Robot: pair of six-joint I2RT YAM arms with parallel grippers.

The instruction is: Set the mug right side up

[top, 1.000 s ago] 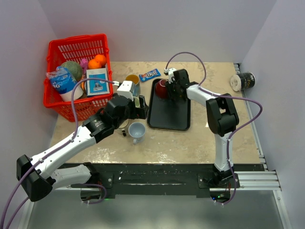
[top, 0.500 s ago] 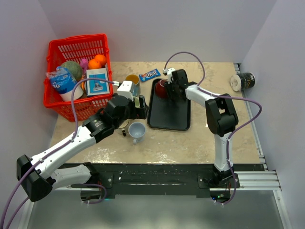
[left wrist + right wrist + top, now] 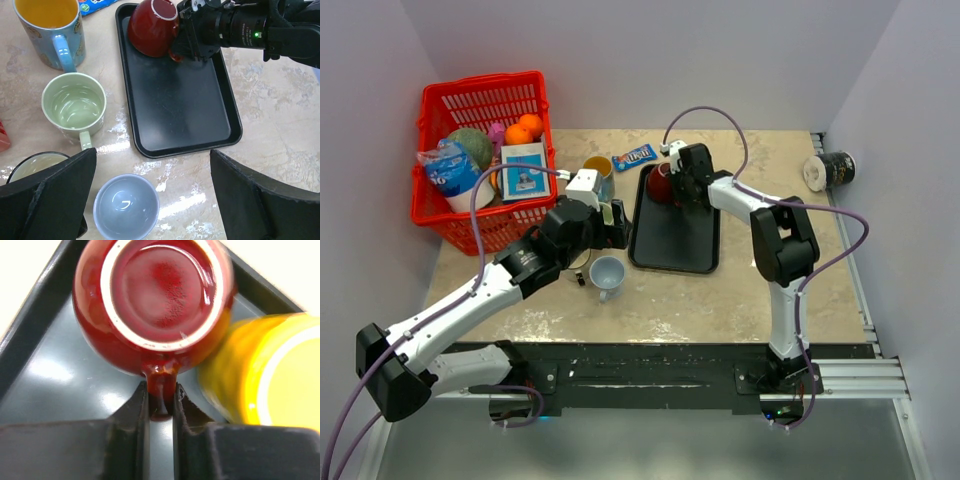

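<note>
The red mug (image 3: 150, 305) is bottom-up and tilted at the far left corner of the black tray (image 3: 675, 245); its pale base ring faces my right wrist camera. It also shows in the top view (image 3: 657, 185) and the left wrist view (image 3: 150, 30). My right gripper (image 3: 161, 402) is shut on the mug's handle (image 3: 161, 382), one finger on each side; it shows in the top view (image 3: 673, 188) too. My left gripper (image 3: 150, 200) is open and empty, hovering over the table left of the tray, above a pale blue mug (image 3: 126, 206).
A blue mug with a yellow inside (image 3: 50, 25), a green mug (image 3: 74, 102) and a dark mug (image 3: 35, 167) stand upright left of the tray. A red basket (image 3: 480, 100) of groceries is at back left, a candy bar (image 3: 634, 155) behind the tray, a dark can (image 3: 830, 170) at far right.
My right gripper, with the red mug's handle in it, has barely moved. The left arm has not moved.
</note>
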